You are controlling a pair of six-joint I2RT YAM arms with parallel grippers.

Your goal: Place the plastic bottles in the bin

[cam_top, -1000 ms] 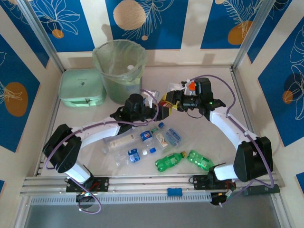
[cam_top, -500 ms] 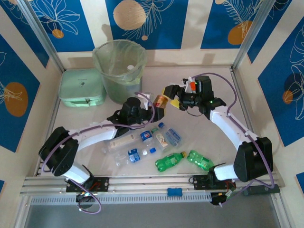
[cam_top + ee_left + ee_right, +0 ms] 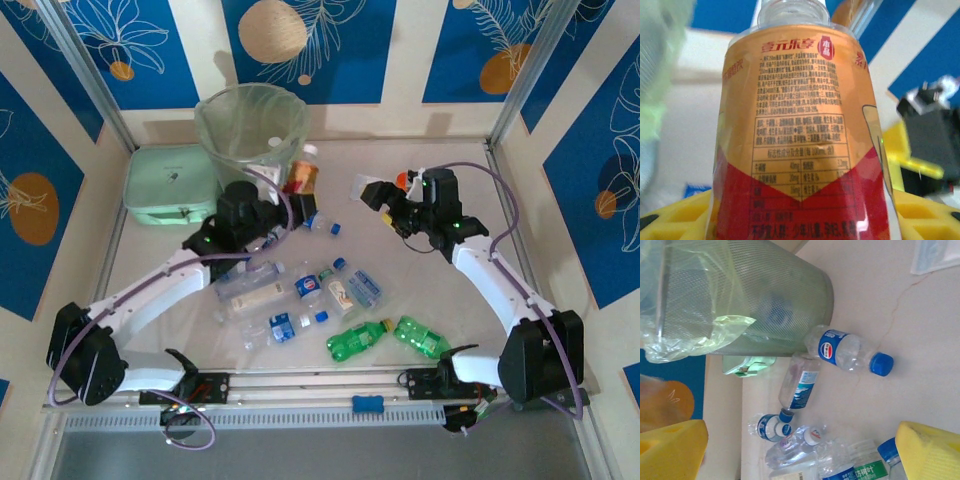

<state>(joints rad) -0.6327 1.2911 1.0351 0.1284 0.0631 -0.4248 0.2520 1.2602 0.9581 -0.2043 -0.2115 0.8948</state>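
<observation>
Clear blue-capped plastic bottles [image 3: 306, 286] and two green ones [image 3: 356, 341] lie on the desk [image 3: 395, 255]; an orange-labelled bottle [image 3: 303, 175] is upright beside the round grey-green bin [image 3: 228, 160].

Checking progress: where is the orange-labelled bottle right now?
In the top view, the orange-labelled bottle is held in the left gripper, just right of the bin.

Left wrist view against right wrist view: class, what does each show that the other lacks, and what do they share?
Left wrist: an orange-labelled bottle close up, clamped between yellow fingers, its print readable. Right wrist: the mesh bin from the side, a blue-capped bottle lying by it, more bottles heaped below, the mint box. Shared: the bin's green liner, blurred in the left wrist view, and blue wall.
</observation>
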